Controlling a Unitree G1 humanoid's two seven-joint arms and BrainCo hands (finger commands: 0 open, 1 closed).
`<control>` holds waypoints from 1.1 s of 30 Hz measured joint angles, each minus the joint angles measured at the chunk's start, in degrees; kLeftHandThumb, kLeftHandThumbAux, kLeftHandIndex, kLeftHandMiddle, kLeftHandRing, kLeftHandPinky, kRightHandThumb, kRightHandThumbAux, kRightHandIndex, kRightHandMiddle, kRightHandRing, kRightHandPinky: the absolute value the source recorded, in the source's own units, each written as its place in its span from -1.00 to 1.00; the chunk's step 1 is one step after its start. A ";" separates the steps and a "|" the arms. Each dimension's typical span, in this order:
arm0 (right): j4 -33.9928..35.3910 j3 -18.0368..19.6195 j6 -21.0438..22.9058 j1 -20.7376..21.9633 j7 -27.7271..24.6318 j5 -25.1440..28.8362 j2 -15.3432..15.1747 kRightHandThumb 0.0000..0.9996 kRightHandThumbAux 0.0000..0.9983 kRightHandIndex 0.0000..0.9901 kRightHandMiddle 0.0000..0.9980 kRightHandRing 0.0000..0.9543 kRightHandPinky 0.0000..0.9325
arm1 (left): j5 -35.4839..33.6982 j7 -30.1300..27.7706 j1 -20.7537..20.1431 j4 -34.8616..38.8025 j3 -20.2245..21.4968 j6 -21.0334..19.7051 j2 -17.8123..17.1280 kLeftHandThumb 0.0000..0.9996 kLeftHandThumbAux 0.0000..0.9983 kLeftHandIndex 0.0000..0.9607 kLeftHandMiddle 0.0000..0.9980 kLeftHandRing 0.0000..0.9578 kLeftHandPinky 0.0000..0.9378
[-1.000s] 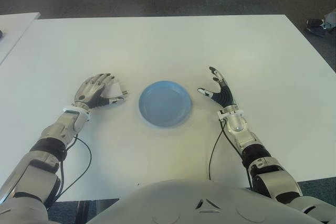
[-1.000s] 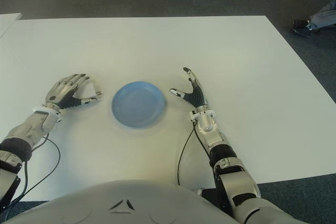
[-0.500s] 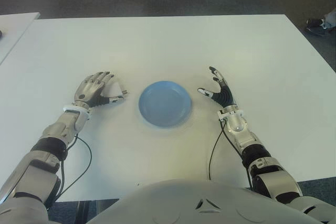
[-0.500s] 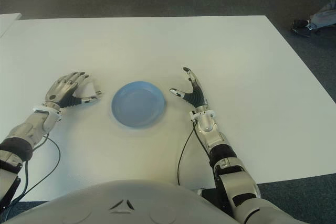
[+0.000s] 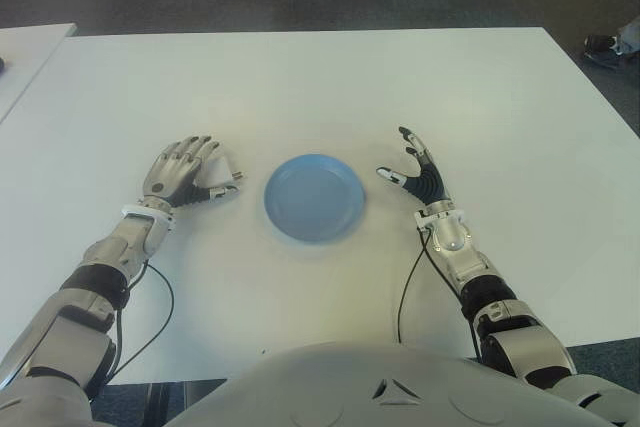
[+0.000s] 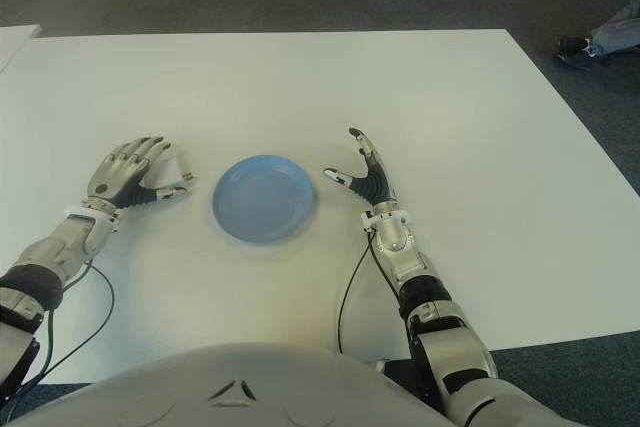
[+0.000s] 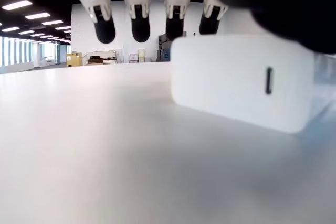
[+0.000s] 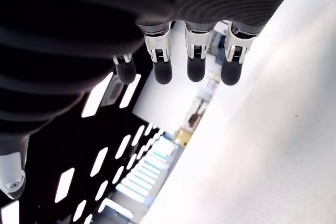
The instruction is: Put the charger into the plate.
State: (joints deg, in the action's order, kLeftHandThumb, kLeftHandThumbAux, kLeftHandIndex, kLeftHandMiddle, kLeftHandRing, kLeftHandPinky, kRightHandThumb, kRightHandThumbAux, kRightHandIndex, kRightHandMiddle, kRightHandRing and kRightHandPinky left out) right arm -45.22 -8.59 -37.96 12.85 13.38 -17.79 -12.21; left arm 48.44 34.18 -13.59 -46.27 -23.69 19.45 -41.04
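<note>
A white charger [image 5: 223,168] stands on the white table [image 5: 330,87], left of the blue plate [image 5: 314,197], which holds nothing. My left hand [image 5: 205,163] hovers over the charger's left side with fingers stretched above it and the thumb low in front. In the left wrist view the charger [image 7: 241,80] sits flat on the table under the fingertips [image 7: 139,27], which do not grip it. My right hand [image 5: 408,162] shows open just right of the plate, fingers [image 8: 178,61] spread and holding nothing.
Cables [image 5: 160,307] trail from both wrists near the table's front edge. A second table's corner [image 5: 25,52] shows at the far left. A person's shoe [image 5: 612,45] is on the dark floor beyond the right edge.
My left hand has barely moved, staying over the charger. The plate, the charger and my right hand have not moved.
</note>
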 measured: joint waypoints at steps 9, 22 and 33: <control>0.54 0.01 0.02 -0.30 -0.30 0.01 -0.08 -0.85 -0.03 -1.00 -0.96 -0.87 -0.77 | 0.00 0.10 -0.11 -1.57 -1.44 0.63 0.04 -0.15 -0.72 -1.00 -1.00 -1.00 -0.94; 1.40 0.01 0.06 -0.79 -0.75 0.00 -0.12 -0.85 -0.01 -1.00 -0.97 -0.89 -0.77 | -0.25 0.22 -0.43 -2.88 -1.95 1.49 0.09 -0.15 -0.71 -1.00 -1.00 -1.00 -0.94; 2.14 0.02 0.25 -1.26 -0.99 0.00 -0.13 -0.85 0.00 -1.00 -0.99 -0.90 -0.75 | -1.41 0.03 -0.57 -3.62 -1.95 2.63 0.26 -0.16 -0.72 -1.00 -1.00 -1.00 -0.90</control>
State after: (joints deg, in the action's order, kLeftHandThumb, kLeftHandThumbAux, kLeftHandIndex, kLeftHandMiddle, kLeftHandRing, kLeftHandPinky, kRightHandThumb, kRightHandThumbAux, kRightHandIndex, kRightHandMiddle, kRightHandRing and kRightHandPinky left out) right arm -43.08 -8.57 -37.71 11.60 12.39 -17.79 -12.34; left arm 47.04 34.21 -14.16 -49.88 -25.64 22.09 -40.78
